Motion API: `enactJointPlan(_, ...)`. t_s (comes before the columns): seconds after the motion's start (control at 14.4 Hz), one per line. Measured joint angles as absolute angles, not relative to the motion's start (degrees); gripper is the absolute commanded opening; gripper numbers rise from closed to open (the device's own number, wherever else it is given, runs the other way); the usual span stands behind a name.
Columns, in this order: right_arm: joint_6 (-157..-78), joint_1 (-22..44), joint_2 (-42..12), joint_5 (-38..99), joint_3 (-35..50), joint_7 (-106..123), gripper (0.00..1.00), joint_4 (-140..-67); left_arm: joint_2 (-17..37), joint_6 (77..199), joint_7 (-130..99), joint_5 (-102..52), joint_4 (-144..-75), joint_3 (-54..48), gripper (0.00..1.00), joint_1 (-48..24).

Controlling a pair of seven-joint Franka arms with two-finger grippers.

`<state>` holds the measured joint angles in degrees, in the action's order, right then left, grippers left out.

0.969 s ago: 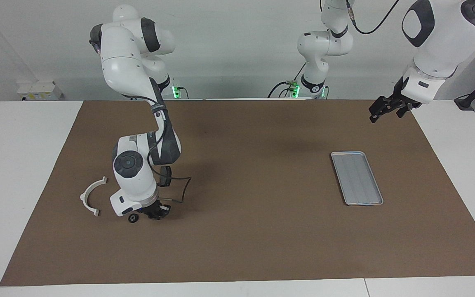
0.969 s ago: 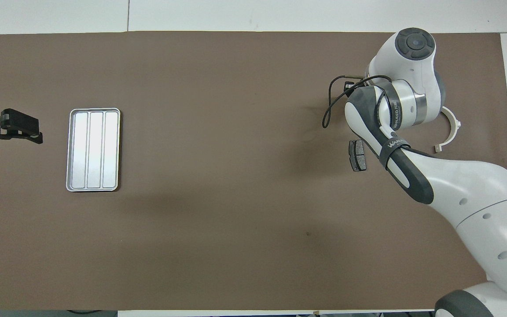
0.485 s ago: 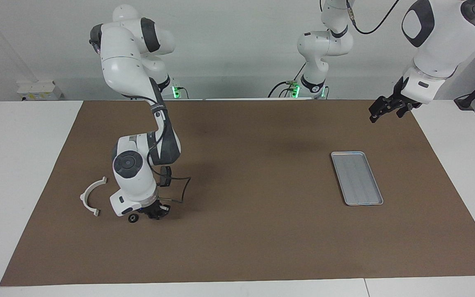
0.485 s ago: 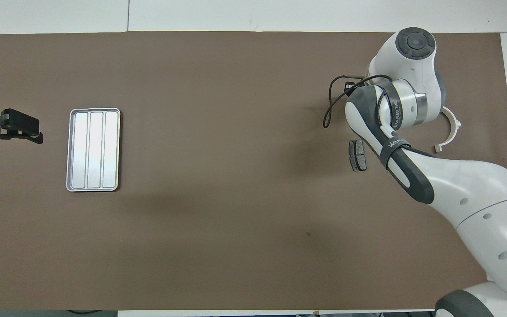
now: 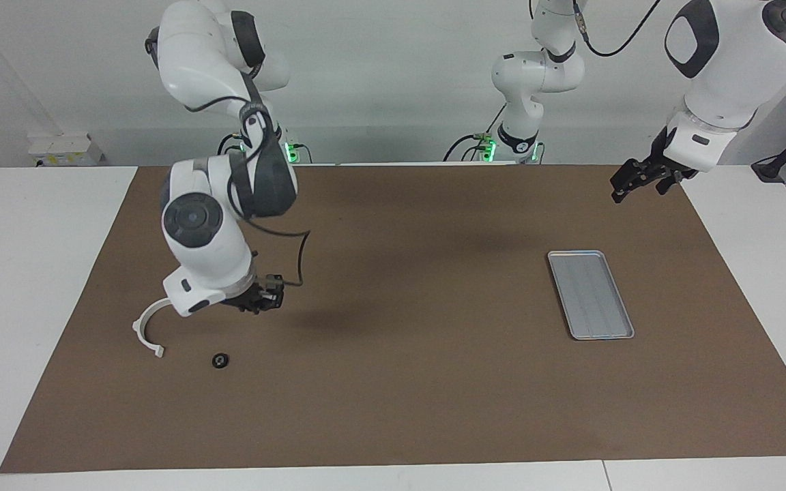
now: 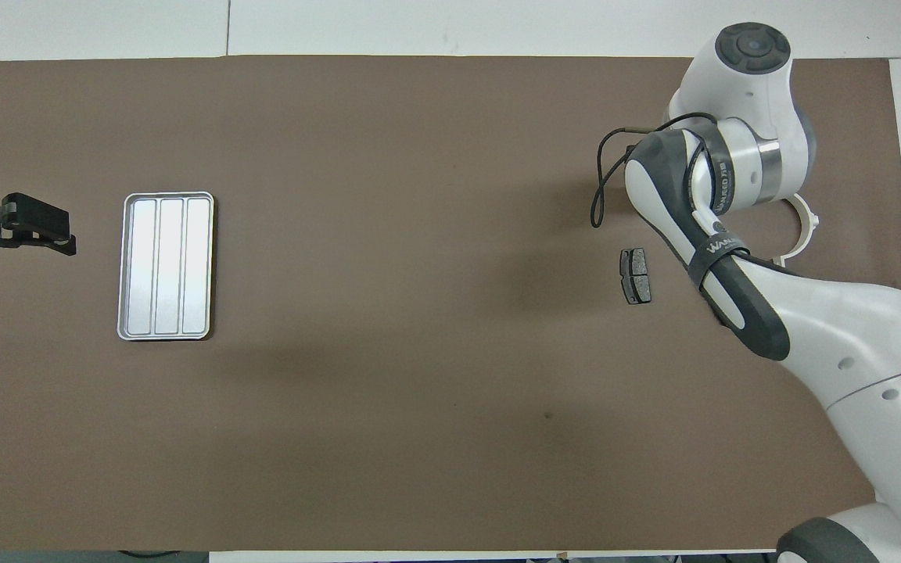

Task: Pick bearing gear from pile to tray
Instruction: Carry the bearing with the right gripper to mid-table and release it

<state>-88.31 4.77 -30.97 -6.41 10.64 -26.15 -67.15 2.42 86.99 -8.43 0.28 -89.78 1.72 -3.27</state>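
Right gripper [image 5: 260, 300]: hangs over the pile at the right arm's end of the table, clear of the mat, fingertips a little apart. Cannot tell whether a small part is pinched between them.

Pile: white half-ring bracket [image 5: 147, 324] lies flat. One black round piece [image 5: 220, 360] sits on the mat just beside the bracket's end, a little farther from the robots. Likely a bearing gear, not gripped. Dark grey pad [image 6: 636, 275] lies nearby.

Tray [image 5: 574, 254]: well apart, toward the left arm's end, nothing in it.

Left gripper [image 5: 642, 179]: waits near the tray, fingers apart.

Judgement: check the pinch first. If it is bare, drop straight down astride the round piece. If loaded, carry it level and release low over the tray floor, or the part may roll.
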Motion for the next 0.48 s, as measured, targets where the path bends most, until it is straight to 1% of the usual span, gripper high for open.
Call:
enactJointPlan(0.07, -85.9, 5.6, -28.6, -5.1, 12.7, -31.4, 0.0, -67.1, 2.4, 87.0, -8.4, 0.3, -89.8, 1.7, 1.0, -3.3)
enactJointPlan(0.21, -84.4, 9.8, -26.0, -3.9, 15.8, -44.8, 0.0, -66.7, 2.4, 87.0, -8.4, 0.3, -89.8, 1.7, 1.0, -3.3)
enactJointPlan(0.35, -86.3, 16.3, -25.6, -3.7, 17.3, -59.6, 0.0, -65.8, 2.4, 87.0, -8.4, 0.3, -89.8, 1.7, 1.0, -3.3)
enactJointPlan(0.48, -90.7, 22.7, -26.5, -3.8, 17.6, -71.1, 0.0, -65.9, 2.4, 87.0, -8.4, 0.3, -89.8, 1.7, 1.0, -3.3)
